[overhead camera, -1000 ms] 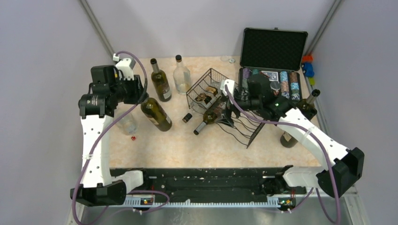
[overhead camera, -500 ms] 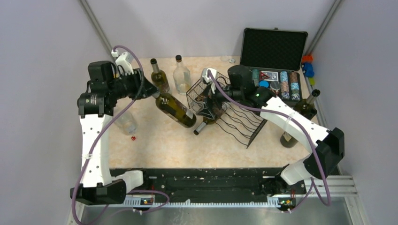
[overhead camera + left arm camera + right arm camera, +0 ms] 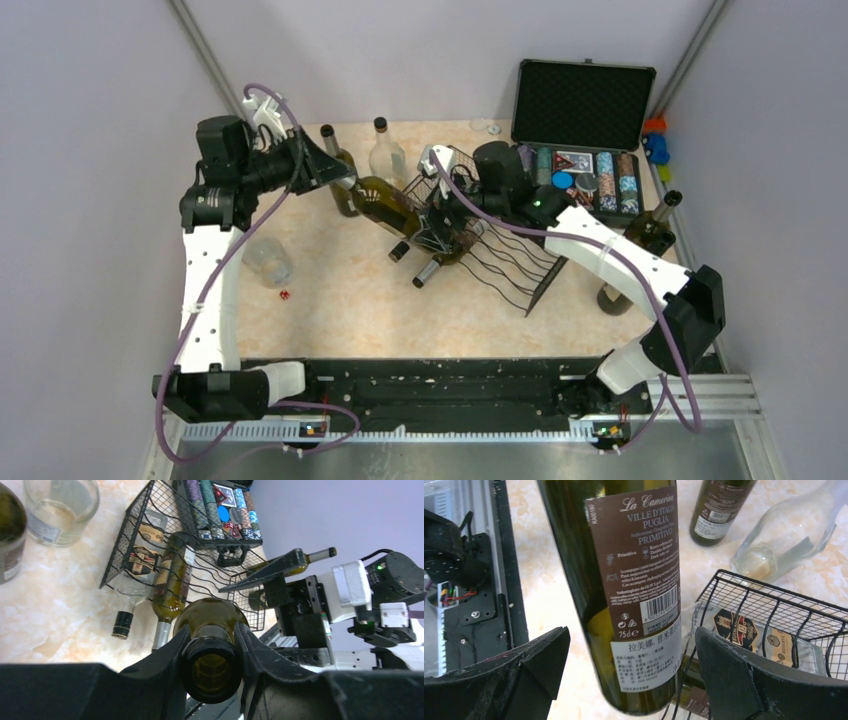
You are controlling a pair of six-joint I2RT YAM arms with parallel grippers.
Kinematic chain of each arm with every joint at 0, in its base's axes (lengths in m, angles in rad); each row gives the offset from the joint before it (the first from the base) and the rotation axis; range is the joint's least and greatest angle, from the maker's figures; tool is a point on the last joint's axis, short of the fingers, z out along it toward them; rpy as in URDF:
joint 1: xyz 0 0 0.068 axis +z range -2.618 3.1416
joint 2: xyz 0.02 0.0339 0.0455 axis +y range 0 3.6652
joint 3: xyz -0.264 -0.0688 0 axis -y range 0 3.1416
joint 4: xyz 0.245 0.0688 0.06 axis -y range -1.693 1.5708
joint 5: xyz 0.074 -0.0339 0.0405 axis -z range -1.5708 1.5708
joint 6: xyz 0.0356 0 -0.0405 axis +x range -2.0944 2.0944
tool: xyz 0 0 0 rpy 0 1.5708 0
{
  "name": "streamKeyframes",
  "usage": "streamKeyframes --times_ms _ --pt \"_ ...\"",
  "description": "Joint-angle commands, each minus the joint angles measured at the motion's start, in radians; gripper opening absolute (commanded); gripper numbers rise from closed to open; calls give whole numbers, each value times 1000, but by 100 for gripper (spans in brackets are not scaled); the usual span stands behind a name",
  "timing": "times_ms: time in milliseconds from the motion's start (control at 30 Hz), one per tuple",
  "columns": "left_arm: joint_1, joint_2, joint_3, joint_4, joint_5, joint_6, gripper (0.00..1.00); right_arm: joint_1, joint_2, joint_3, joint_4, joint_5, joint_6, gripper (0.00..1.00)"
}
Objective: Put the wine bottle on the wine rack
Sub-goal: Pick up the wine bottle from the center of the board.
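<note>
Well, the wine rack (image 3: 505, 262) holds two bottles (image 3: 170, 580); left jaws pinch the wine bottle (image 3: 385, 203), right jaws spread.

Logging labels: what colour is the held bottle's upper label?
Brown label, pale lettering; right wrist view shows it best.

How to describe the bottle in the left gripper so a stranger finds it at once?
Find the black wire wine rack on the table. At its left end a dark green wine bottle hangs tilted, the left gripper clamped on its neck. Only this bottle is held in the air.
</note>
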Motion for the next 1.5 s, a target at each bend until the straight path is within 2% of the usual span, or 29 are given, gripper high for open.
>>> streamKeyframes --times_ms 0,467,700,800,1067,1100,1133,1167,1433,1467 --pt "-4 -36 -14 189 104 -134 0 11 12 10 49 67 18 99" --pt "-4 -60 -96 337 148 -267 0 13 5 -57 47 154 -27 99" --pt "-4 -60 -115 354 153 -282 0 13 -7 -70 54 160 -37 96" --pt "-4 -66 -126 364 154 -289 0 13 -6 -68 49 158 -43 85" --pt "-2 -70 -163 369 167 -269 0 13 -35 -65 27 167 -91 35" --pt "-3 -69 -163 363 169 -258 0 13 -45 -67 23 168 -102 25" --pt "-3 -65 -163 353 168 -240 0 13 -56 -71 20 172 -112 9" --pt "-3 -62 -163 338 165 -220 0 13 -67 -78 21 181 -119 0" --pt "-3 -35 -129 164 86 41 39 0 -159 -145 -21 191 -225 0" --pt "-4 -33 -120 142 77 72 51 -6 -167 -148 -24 192 -230 0"
